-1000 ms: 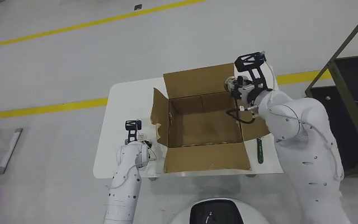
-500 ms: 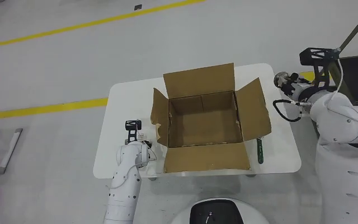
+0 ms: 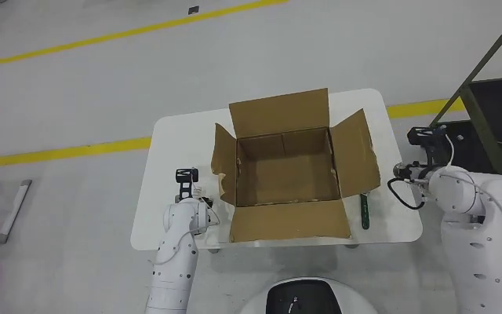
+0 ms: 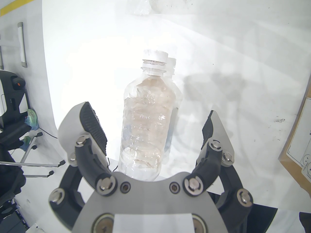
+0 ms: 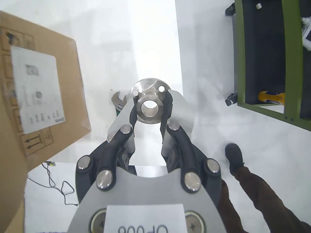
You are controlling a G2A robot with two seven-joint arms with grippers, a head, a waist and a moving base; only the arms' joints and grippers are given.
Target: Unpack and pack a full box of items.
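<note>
Box [image 3: 289, 166] stands open, seemingly emptied, mid-frame from above. Left end effector [image 4: 150, 116], spread, flanks a plastic bottle [image 4: 148, 90]; right end effector [image 5: 151, 103] is clamped on a metal flange [image 5: 145, 84] over the tabletop [image 5: 136, 37], wrench [image 5: 118, 101] beyond. Unpacking, I judge: next, lower and release the flange.

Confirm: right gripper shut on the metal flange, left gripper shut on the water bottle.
Wrong on the left: the left wrist view shows the left gripper open, not gripping the water bottle. The right gripper is shut on the metal flange.
</note>
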